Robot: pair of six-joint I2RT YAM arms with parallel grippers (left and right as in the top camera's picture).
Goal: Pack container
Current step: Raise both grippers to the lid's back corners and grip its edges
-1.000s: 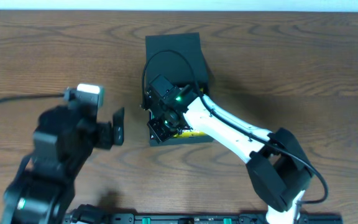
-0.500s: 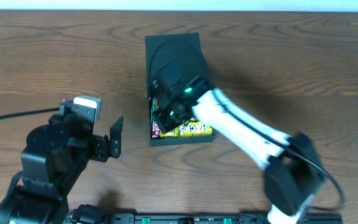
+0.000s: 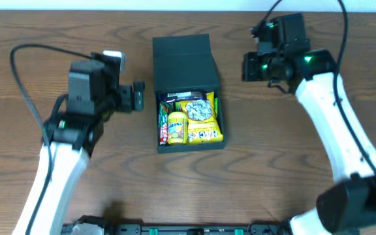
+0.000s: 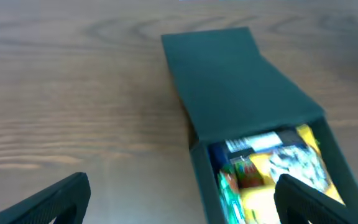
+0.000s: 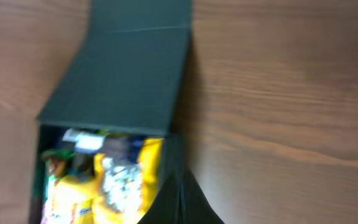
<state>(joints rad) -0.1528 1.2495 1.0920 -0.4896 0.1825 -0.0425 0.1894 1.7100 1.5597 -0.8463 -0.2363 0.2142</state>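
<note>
Left hand (image 3: 138, 96) of mine hovers just left of the container (image 3: 183, 57), fingers spread wide, holding nothing. My right hand (image 3: 248, 66) hangs off to its right, fingers pressed together and empty in the blurred wrist view. Between them the black container sits mid-table (image 3: 123, 176), flap lid open, colourful snack packets (image 3: 198, 124) inside.

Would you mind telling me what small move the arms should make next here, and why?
Probably ease the left gripper toward the far edge of the flap lid to start folding it shut. The container looks full of snack packets, its lid lies open, and the left jaws stand open and empty beside it.
</note>
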